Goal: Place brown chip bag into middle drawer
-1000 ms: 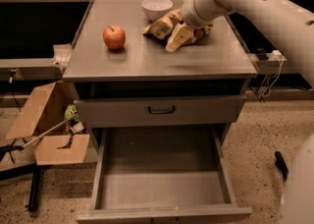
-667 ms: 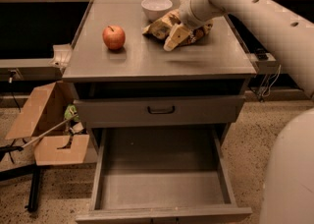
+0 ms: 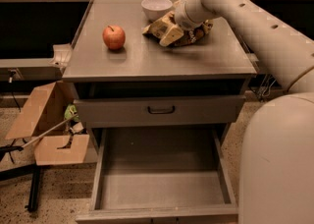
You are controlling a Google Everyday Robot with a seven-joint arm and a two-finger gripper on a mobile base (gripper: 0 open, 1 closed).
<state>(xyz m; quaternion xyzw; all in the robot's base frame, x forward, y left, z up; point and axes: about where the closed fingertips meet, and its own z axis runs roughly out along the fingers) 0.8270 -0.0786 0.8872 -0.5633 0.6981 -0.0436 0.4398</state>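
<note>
The brown chip bag [image 3: 197, 33] lies crumpled on the grey cabinet top [image 3: 157, 61], at the back right, next to the white bowl [image 3: 156, 7]. My gripper [image 3: 165, 29] is down at the bag's left end, touching it, with the pale arm reaching in from the upper right. The red apple [image 3: 114, 37] sits on the top, to the left of the gripper. The middle drawer [image 3: 162, 188] is pulled out wide below, and its flat grey floor is bare. Part of the bag is hidden behind the wrist.
A closed grey drawer with a black curved handle [image 3: 161, 110] sits above the open one. An open cardboard box [image 3: 46, 129] and a black stand [image 3: 29, 188] are on the floor at left. My arm's bulk [image 3: 279, 159] fills the lower right.
The gripper stays at the chip bag's left end. The arm's lower part has swung further into view at the right. Apple, bowl and drawer have not moved.
</note>
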